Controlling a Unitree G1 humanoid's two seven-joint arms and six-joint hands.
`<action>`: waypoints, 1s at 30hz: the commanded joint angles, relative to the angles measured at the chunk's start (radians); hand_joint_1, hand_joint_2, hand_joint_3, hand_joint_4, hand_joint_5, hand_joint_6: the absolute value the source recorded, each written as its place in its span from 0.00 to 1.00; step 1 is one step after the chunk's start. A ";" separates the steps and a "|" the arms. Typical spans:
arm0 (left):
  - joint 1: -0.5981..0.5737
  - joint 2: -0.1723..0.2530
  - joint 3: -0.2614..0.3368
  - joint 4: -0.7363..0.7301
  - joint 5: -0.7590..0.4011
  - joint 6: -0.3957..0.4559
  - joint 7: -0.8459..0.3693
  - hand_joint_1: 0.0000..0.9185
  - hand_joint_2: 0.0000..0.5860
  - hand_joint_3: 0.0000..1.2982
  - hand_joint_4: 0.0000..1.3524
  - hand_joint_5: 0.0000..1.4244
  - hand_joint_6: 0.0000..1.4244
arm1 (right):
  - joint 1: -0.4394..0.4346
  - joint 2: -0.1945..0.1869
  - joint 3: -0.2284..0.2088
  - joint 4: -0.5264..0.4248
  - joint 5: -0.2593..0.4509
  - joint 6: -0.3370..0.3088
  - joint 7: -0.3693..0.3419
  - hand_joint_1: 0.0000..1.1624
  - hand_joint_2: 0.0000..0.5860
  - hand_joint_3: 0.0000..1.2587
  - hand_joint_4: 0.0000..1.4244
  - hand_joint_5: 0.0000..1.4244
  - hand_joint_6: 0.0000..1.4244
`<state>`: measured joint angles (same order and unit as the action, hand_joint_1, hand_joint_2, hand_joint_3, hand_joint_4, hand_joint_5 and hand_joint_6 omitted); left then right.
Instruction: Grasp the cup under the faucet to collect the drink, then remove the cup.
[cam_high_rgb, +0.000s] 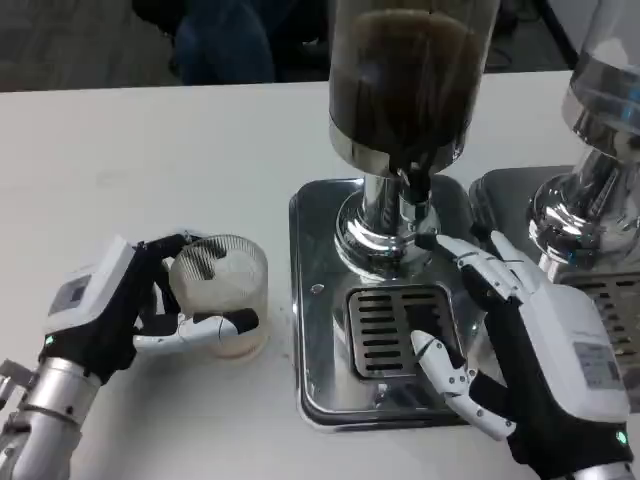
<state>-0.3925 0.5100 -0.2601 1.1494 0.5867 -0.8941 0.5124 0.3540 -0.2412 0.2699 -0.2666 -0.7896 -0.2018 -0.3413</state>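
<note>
While the cup (222, 292) sits on the white counter (150, 140) to the left of the dispenser tray (310, 300), I judge the task to be at one of its two ends: either the cup has yet to go under the faucet (413, 185) or it has come away from it. I cannot tell from this view whether any drink is inside; the cup looks clear and mostly pale, so I lean toward the filling being not yet done.

Nearest me on the left, my left robot hand (130, 305) is grasping the cup, wrapped round its left side, with one finger lying across the near face and others curling behind the rim. The silver forearm runs down to the near-left corner.

On the right, my right robot hand (500, 340) holds nothing. Its fingers are spread and apart, reaching over the right side of the slotted drip grate (385, 330), white back turned up.

Farther off, the faucet hangs above the grate from the dark-filled dispenser (410, 80), with no cup below it. A second dispenser (600, 150) stands at the far right.

If filling remains, the cup needs to shift right onto the grate, under the spout.
</note>
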 joint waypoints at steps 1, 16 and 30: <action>0.009 0.019 -0.001 -0.007 0.014 -0.007 0.065 0.49 0.09 0.52 0.54 0.70 0.86 | -0.010 -0.003 -0.004 0.011 0.013 -0.017 0.001 0.20 0.77 0.20 0.16 0.06 0.08; 0.024 0.058 0.046 -0.101 -0.018 -0.099 0.111 0.59 0.02 0.54 0.55 0.70 0.88 | -0.024 -0.001 -0.008 0.015 0.021 -0.023 -0.007 0.20 0.77 0.20 0.16 0.06 0.08; -0.032 -0.020 0.001 -0.156 0.016 -0.114 0.017 0.60 0.00 0.54 0.55 0.69 0.88 | 0.013 0.028 -0.029 -0.032 0.015 -0.034 -0.044 0.20 0.77 0.21 0.16 0.08 0.09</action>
<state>-0.3732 0.5067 -0.2488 1.0041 0.5991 -0.9974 0.5449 0.3564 -0.2245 0.2486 -0.2726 -0.7779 -0.2189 -0.3609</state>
